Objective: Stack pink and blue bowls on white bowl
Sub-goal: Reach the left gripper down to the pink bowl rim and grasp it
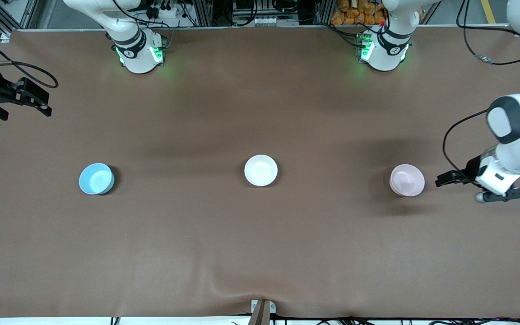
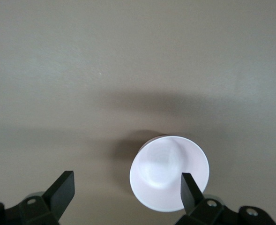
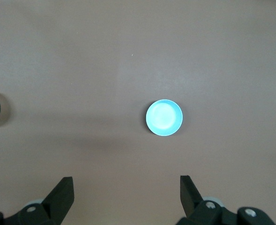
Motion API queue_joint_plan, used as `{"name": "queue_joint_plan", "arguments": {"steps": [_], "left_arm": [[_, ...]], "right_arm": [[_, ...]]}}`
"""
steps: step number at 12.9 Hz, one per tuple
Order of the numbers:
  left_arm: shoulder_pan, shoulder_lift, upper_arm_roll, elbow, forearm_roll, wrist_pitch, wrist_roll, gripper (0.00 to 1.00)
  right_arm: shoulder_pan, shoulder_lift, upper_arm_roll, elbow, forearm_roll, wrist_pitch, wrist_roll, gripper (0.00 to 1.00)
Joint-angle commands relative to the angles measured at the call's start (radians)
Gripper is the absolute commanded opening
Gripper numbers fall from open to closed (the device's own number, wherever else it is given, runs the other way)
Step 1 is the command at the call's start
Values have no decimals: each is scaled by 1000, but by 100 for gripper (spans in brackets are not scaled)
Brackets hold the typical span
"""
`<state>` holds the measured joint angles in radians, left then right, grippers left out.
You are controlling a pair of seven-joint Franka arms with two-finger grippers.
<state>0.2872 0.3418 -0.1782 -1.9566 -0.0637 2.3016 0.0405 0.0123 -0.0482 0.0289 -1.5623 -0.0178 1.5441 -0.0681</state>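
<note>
Pink bowl (image 1: 406,180), white bowl (image 1: 261,170), blue bowl (image 1: 96,178), each empty, well apart.

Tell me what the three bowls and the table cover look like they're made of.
Pink bowl, blue bowl and white bowl: probably plastic, going by the flat even colour and thin rims; the white one shows a soft sheen inside. Table cover: a matte brown sheet, maybe paper or vinyl, with a slight wrinkle at the edge nearest the front camera.
</note>
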Motion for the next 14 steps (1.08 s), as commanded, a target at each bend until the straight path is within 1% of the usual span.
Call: {"name": "queue_joint_plan", "arguments": {"steps": [1, 2, 3, 4, 5, 6, 8, 9, 12, 14], "left_arm": [[-16, 35, -3, -42, 22, 74, -5, 100], [-17, 55, -3, -42, 22, 84, -5, 100], [-19, 69, -7, -44, 22, 99, -5, 92], [-17, 85, -9, -45, 22, 101, 11, 75], [-19, 89, -9, -54, 22, 105, 13, 64], [-19, 89, -9, -62, 22, 110, 13, 57], [-19, 103, -9, -70, 22, 111, 15, 37], [-17, 115, -9, -70, 24, 111, 15, 25], [-20, 140, -9, -70, 24, 114, 15, 0], [-43, 137, -10, -70, 22, 108, 15, 0]], "right_arm": [[-12, 7, 11, 18, -5, -13, -1, 100], [-12, 7, 11, 18, -4, -13, -1, 100], [-11, 7, 11, 18, -5, -15, -1, 100], [-11, 7, 11, 18, -5, -15, -1, 100], [-9, 7, 11, 18, -5, -13, -1, 100], [-9, 7, 11, 18, -5, -15, -1, 100], [-9, 7, 11, 18, -4, -15, -1, 100], [-11, 7, 11, 18, -5, -13, -1, 100], [-9, 7, 11, 18, -5, -13, -1, 100], [-11, 7, 11, 18, -4, -13, -1, 100]]}}
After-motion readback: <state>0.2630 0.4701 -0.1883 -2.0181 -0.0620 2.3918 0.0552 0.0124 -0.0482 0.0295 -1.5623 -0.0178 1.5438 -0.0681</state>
